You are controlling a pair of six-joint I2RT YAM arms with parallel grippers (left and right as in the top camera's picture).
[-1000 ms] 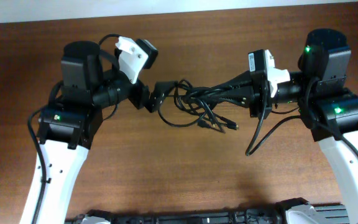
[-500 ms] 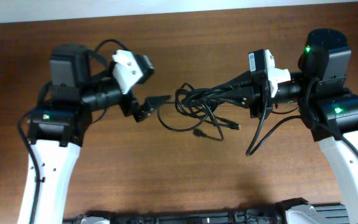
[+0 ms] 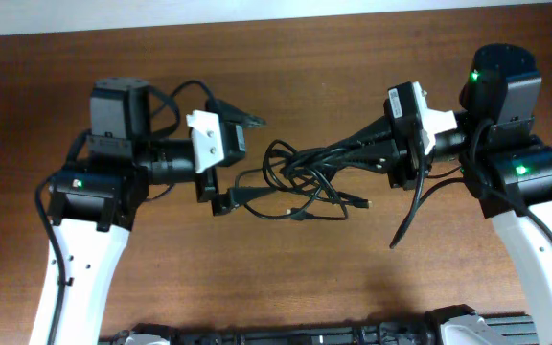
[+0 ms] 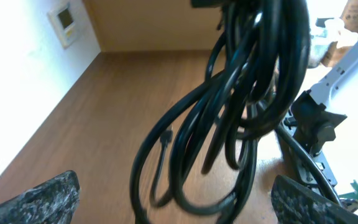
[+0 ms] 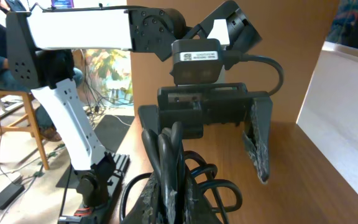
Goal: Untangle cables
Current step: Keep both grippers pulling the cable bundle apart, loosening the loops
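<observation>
Overhead: cables (image 3: 305,172) are one knotted clump (nowhere near untangled), right gripper (image 3: 360,150) clenched on them, left gripper (image 3: 240,159) spread wide, gripping nothing.

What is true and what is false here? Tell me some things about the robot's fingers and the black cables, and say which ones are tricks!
1. The right fingers are shut on the cables. True.
2. The left fingers are squeezed shut. False: they are wide open, and the cables hang in front of them.
3. The cables are white. False: they are black.
4. The table is brown wood. True.
5. The cables lie in one neat straight line. False: they are a tangle of loops.
</observation>
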